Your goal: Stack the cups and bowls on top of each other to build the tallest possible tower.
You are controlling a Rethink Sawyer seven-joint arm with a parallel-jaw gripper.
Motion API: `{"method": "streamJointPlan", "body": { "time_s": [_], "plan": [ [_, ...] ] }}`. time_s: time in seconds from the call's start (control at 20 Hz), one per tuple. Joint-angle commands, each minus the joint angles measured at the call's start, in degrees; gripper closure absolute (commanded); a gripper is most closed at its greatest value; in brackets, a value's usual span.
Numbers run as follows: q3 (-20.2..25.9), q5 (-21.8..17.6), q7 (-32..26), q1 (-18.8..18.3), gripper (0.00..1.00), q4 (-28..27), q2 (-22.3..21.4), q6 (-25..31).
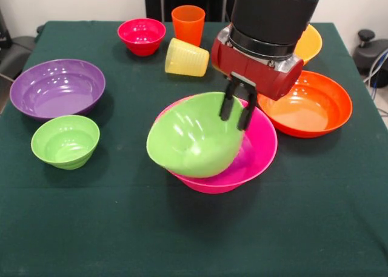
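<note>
Green bowls (pixel 194 140): two; cups (pixel 188 23): two

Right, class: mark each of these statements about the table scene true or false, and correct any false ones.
1. The medium green bowl sits tilted in the pink bowl. True.
2. The yellow cup stands upright. False: it lies on its side.
3. The gripper holds the green bowl's rim. True.
4. The orange cup is stacked in the red bowl. False: it stands beside it on the table.
5. The purple bowl holds the small green bowl. False: they sit apart.
</note>
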Motion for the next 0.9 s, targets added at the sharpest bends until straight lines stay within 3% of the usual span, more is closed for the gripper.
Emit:
{"method": "streamJointPlan", "body": {
  "time_s": [0.05, 0.6, 0.9],
  "plan": [
    [5.25, -0.54, 1.53, -0.40, 0.00, 4.14, -0.10, -0.43],
    [6.39, 0.55, -0.61, -2.00, 0.00, 7.88, -3.98, 1.36],
    [8.20, -0.53, -3.69, -5.13, 0.00, 11.21, -5.01, -3.09]
  ]
}}
